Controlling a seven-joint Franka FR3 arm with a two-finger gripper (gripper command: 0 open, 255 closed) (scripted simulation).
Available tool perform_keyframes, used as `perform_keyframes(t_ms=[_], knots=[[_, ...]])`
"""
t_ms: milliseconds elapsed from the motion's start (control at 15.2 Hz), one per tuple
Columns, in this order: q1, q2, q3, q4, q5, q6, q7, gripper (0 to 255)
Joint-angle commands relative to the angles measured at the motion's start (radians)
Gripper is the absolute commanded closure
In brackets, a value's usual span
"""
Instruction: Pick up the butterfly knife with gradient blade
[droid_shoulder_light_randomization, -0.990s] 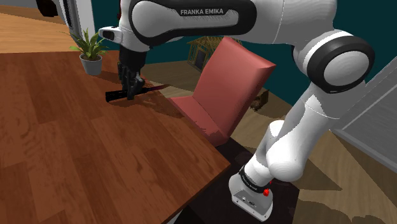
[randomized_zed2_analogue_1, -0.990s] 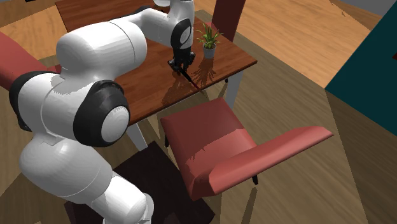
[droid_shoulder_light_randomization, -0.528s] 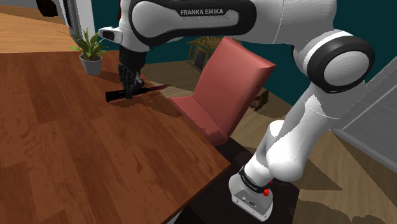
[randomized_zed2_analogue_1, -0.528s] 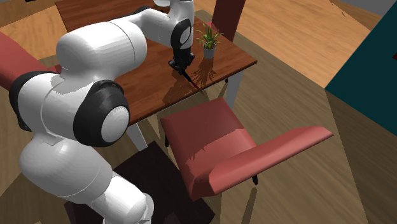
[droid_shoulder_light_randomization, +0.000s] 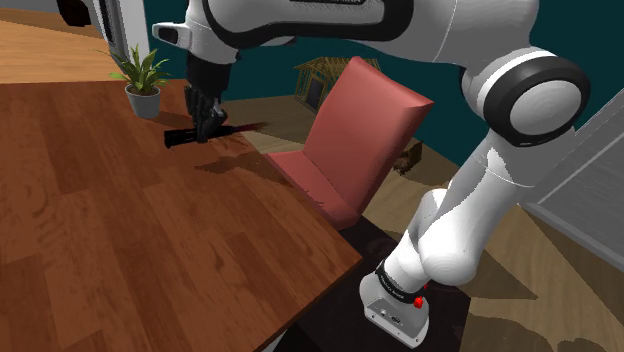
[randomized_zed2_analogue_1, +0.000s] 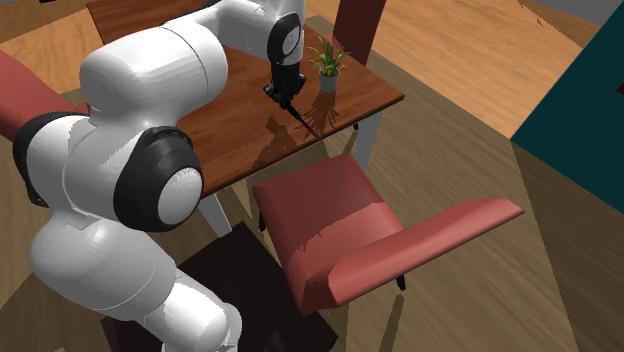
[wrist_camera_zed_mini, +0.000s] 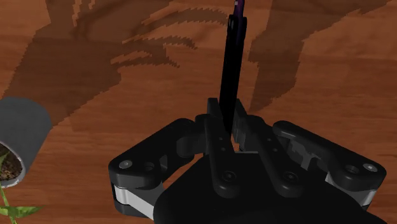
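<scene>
Wrist view shows the gripper (wrist_camera_zed_mini: 228, 127) clamped on the dark butterfly knife (wrist_camera_zed_mini: 231, 57), apparently held just above the wooden table (droid_shoulder_light_randomization: 120, 240), so the pickup looks nearly complete.

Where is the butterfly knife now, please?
In the shoulder view's upper left, the butterfly knife is clasped between the fingers above the wooden table, beside the potted plant.
</scene>
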Motion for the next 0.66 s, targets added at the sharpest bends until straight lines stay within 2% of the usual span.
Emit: perform_keyframes(t_ms=[0,462,594], knots=[[0.0,-0.001,0.0,0.024,-0.001,-0.026,0.002,255],[-0.001,0.003,-0.001,0.124,-0.004,-0.121,0.013,255],[-0.001,0.003,-0.001,0.126,-0.004,-0.123,0.013,255]])
